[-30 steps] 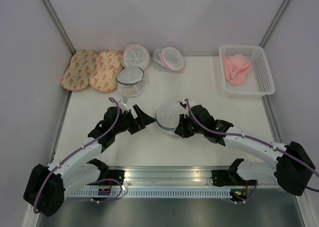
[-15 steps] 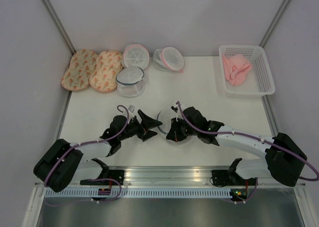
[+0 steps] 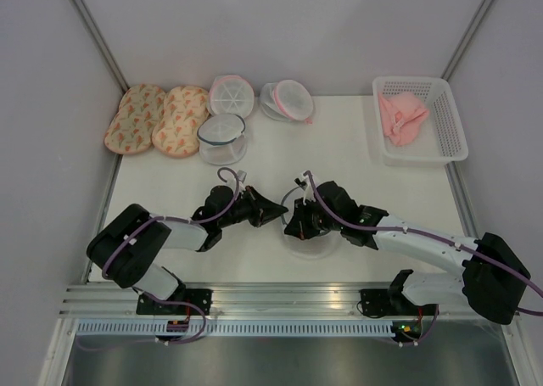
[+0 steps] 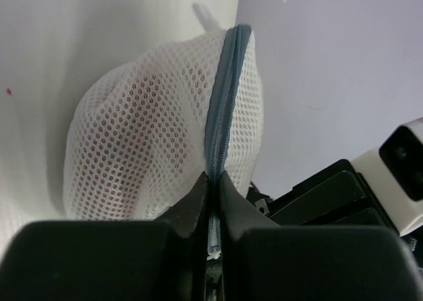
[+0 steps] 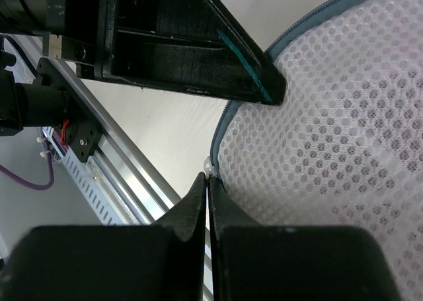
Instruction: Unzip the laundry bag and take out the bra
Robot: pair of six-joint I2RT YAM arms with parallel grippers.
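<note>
The laundry bag (image 3: pixel 307 235) sits near-centre on the table (image 3: pixel 356 161), the bra (image 4: pixel 142 106) only faintly visible inside it. The left gripper (image 4: pixel 213 179) pinches the bag's blue-grey rim, and the right gripper (image 5: pixel 207 179) is closed tight on its edge.

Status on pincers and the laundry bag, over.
Left pincer clamped on laundry bag zipper rim. Right pincer pinched shut at bag's edge. Zipper closed, bra inside. Nothing blocking.

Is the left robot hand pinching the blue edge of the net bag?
Yes, the left gripper is closed on the blue-grey rim of the laundry bag.
</note>
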